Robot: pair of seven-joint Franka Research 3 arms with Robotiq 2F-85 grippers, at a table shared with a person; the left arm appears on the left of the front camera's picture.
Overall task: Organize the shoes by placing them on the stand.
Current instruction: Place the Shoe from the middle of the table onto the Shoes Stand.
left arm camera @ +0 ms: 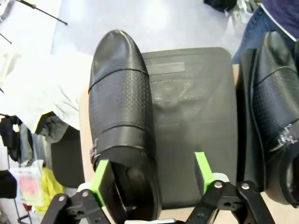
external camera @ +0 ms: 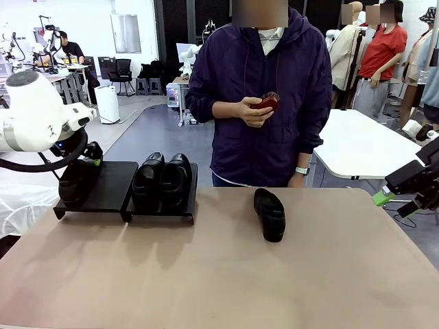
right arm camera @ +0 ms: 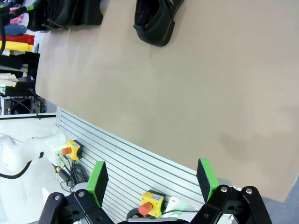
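The stand (external camera: 110,199) sits at the far left of the tabletop (external camera: 219,274), its two slanted panels side by side. The panel nearer the tabletop's middle carries a pair of black loafers (external camera: 162,179), toes toward the person. The outer panel carries one perforated loafer (left arm camera: 122,116) on its outer half; the inner half of that panel is bare. The left claw (left arm camera: 152,179) stands over this loafer's heel end with its fingers spread: in the left wrist view one green pad (left arm camera: 99,179) lies against the shoe's outer side at the opening, the other pad hangs free above bare panel, so nothing is pinched. The fourth loafer (external camera: 269,214) lies on the tabletop to the right of the stand, well apart from it, in front of the person, who holds a small dark-red object (external camera: 265,103) in one hand. Its long axis runs roughly from the person's edge toward the robot's edge, close to parallel with the shoes on the stand. The right claw (right arm camera: 152,179) is spread and empty, hanging beyond the tabletop's right edge. Judgement: three of four shoes are placed; the free slot is the inner half of the outer panel. The remaining loafer lies between the two arms, the right claw appearing somewhat nearer and the left claw already beside the vacant slot.
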